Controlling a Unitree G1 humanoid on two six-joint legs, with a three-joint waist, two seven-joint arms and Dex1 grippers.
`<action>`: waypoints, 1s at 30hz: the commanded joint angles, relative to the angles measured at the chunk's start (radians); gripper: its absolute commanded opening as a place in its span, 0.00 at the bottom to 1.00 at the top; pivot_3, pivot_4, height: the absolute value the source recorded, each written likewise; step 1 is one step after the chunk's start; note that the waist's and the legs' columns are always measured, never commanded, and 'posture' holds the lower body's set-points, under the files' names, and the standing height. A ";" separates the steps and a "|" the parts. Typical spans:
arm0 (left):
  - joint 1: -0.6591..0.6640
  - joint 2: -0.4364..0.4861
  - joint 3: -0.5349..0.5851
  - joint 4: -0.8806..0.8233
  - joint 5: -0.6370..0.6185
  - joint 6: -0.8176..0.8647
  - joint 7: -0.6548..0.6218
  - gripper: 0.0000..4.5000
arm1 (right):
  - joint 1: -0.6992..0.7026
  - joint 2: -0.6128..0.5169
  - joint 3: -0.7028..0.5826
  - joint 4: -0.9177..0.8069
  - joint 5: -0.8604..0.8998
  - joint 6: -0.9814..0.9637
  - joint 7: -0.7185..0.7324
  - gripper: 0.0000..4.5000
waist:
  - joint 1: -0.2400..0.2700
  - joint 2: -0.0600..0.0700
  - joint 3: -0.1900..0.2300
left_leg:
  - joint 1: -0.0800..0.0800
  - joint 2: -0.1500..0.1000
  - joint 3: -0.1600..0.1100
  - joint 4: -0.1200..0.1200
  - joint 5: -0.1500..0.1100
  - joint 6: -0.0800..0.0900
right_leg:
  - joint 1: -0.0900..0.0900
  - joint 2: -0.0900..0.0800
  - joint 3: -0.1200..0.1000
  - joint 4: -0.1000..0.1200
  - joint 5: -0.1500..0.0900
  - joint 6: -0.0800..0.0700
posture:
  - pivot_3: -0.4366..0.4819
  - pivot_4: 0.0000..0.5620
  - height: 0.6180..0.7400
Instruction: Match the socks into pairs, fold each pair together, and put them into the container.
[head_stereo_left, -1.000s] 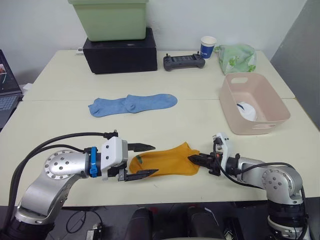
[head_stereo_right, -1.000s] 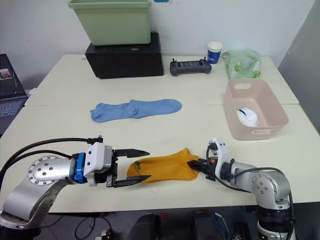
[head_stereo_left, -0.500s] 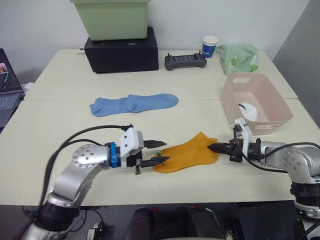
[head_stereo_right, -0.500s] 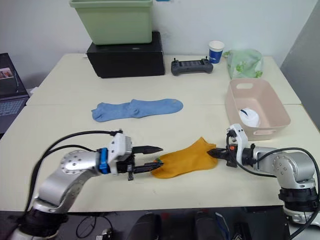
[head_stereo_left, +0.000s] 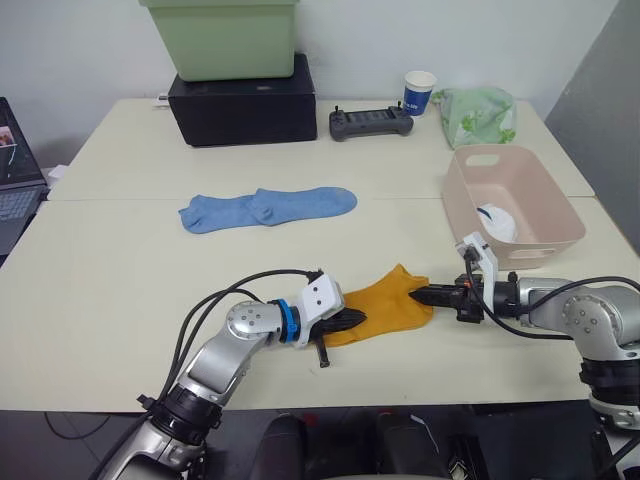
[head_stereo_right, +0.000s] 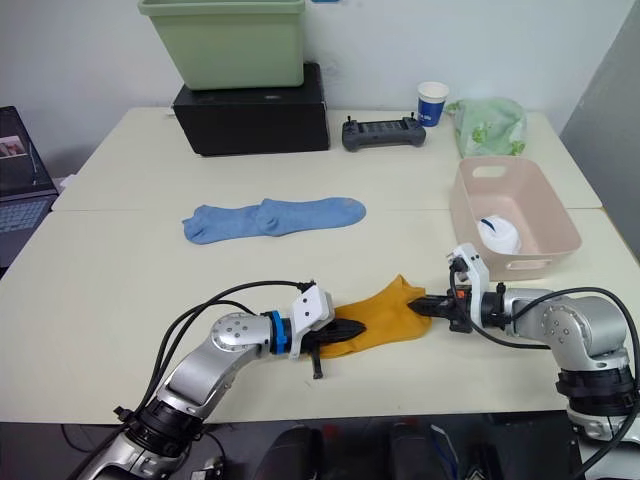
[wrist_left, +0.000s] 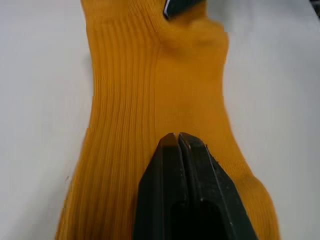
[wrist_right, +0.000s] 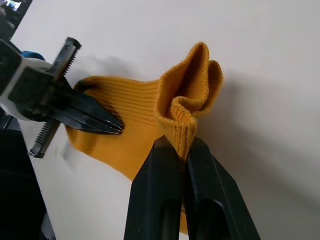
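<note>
Even bright room light, soft faint shadows, no glare; left wrist close-up and head views fairly clear.

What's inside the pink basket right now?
In the pink basket lies one white bundle with a dark mark, apparently folded white socks. Its near wall hides part of the floor, so anything there can't be seen.

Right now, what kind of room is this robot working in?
Probably a lab or office: a plain table against a bare wall, a laptop at its edge, a handheld controller and a paper cup behind.
</note>
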 joint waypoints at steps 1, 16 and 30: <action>0.012 -0.010 -0.013 0.022 0.027 0.046 0.024 0.01 | -0.041 0.041 -0.057 -0.063 0.117 0.068 -0.002 0.00 | 0.000 0.000 0.000 | 0.000 0.000 0.000 0.000 0.000 0.000 | 0.001 0.000 0.000 0.000 0.000 0.000 | 0.48 0.27 1.00; 0.017 0.041 0.089 -0.079 -0.077 0.123 -0.024 0.01 | -0.051 0.347 -0.077 -0.028 0.257 0.175 -0.204 0.00 | -0.001 0.000 0.000 | 0.000 0.000 0.000 0.000 0.000 0.000 | 0.000 -0.001 0.000 0.000 0.000 0.000 | 0.48 0.27 1.00; 0.082 0.394 0.442 -0.288 -0.327 0.332 -0.142 0.00 | -0.039 0.346 0.107 -0.024 0.158 0.050 -0.154 0.06 | -0.020 0.001 0.000 | -0.001 0.001 0.000 -0.002 0.000 0.000 | -0.002 -0.001 0.000 0.000 0.000 0.000 | 0.48 0.27 1.00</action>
